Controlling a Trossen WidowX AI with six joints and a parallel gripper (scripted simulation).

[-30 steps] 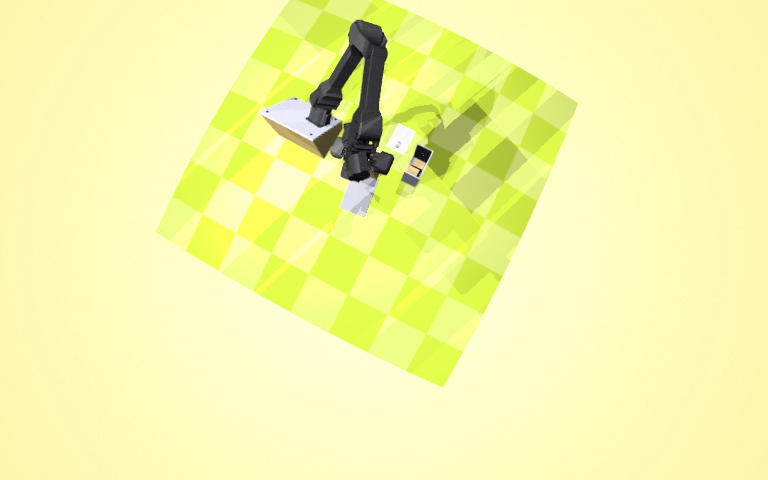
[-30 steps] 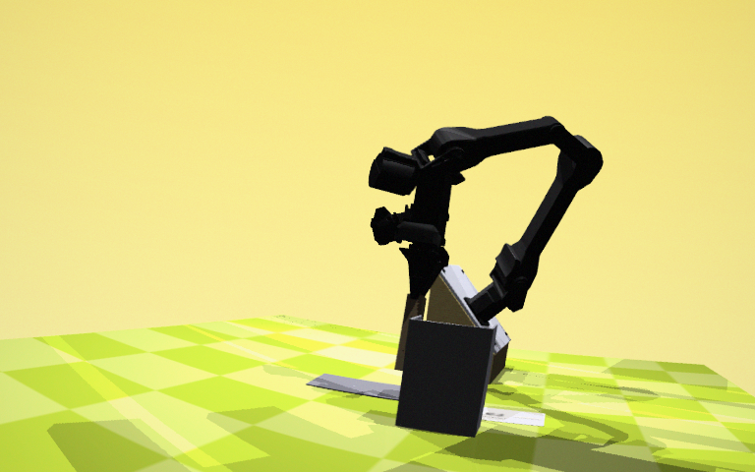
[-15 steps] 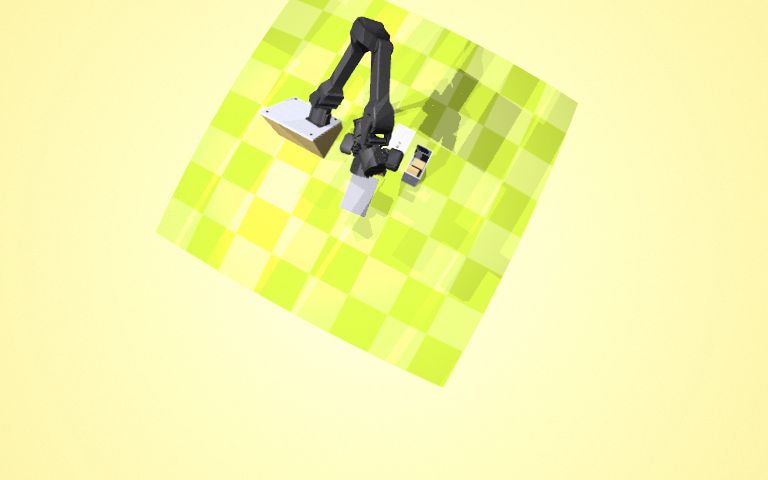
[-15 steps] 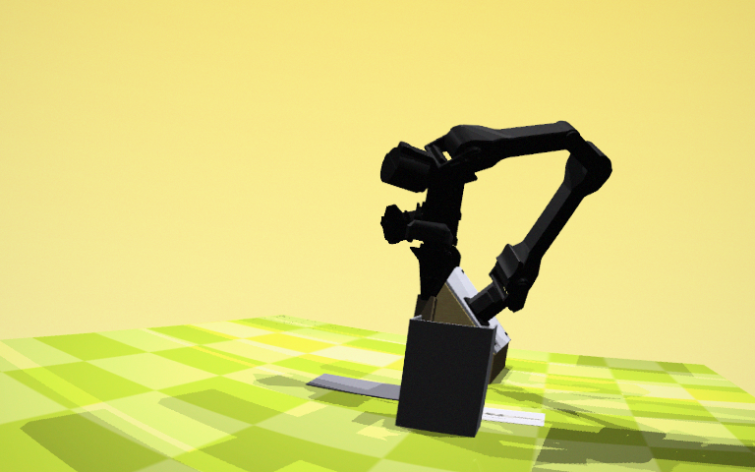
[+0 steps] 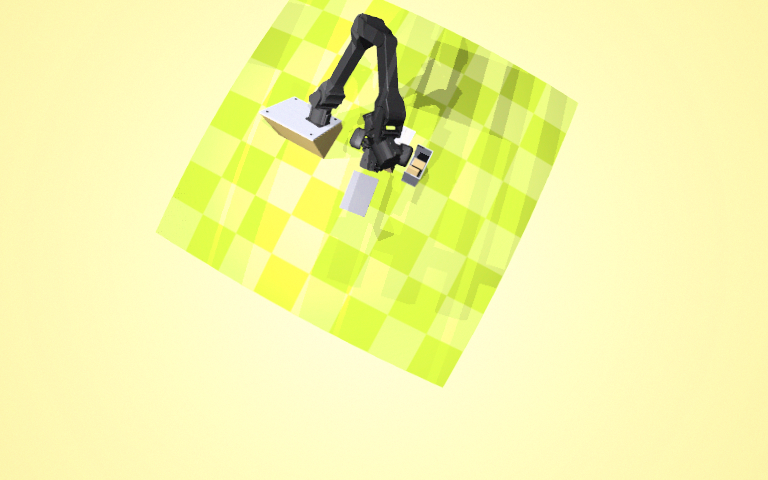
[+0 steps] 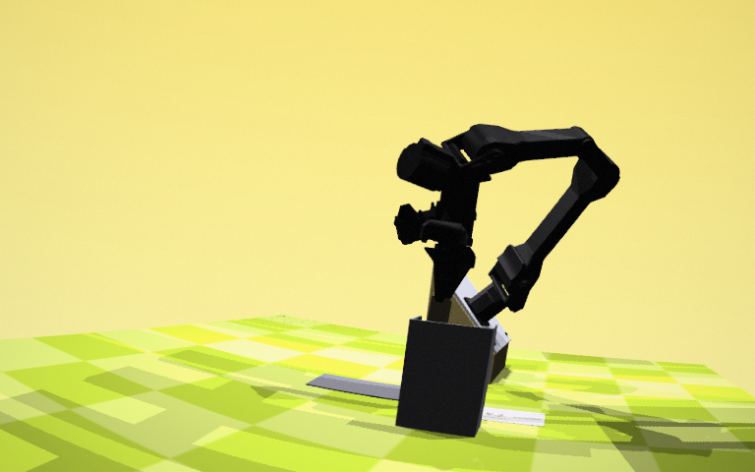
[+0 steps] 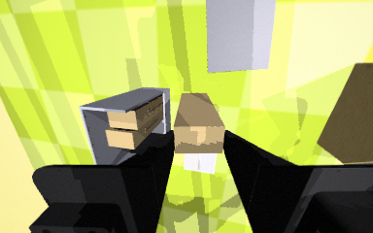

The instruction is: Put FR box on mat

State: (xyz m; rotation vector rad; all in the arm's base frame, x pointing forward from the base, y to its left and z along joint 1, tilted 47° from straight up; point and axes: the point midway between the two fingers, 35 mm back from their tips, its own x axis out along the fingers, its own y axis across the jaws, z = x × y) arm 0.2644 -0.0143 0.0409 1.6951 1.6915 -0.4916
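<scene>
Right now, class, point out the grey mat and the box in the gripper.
grey mat (image 5: 359,194) (image 6: 353,385) (image 7: 233,36): top, exterior, wrist; its upper surface
box in the gripper (image 7: 198,139): wrist; its near end

top: high, far, facing down — whole arm (image 5: 390,73) (image 6: 548,144) | exterior: low, side-on, nearer, same arm | wrist: close, down past fingers

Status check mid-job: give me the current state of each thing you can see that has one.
Black two-fingered end effector: shut on the tan cardboard box.
Tan cardboard box: held upright, clear of the bin; code not readable.
Dark grey open-topped bin: upright, two boxes inside.
Flat grey rectangular mat: flat, no box on it.
</scene>
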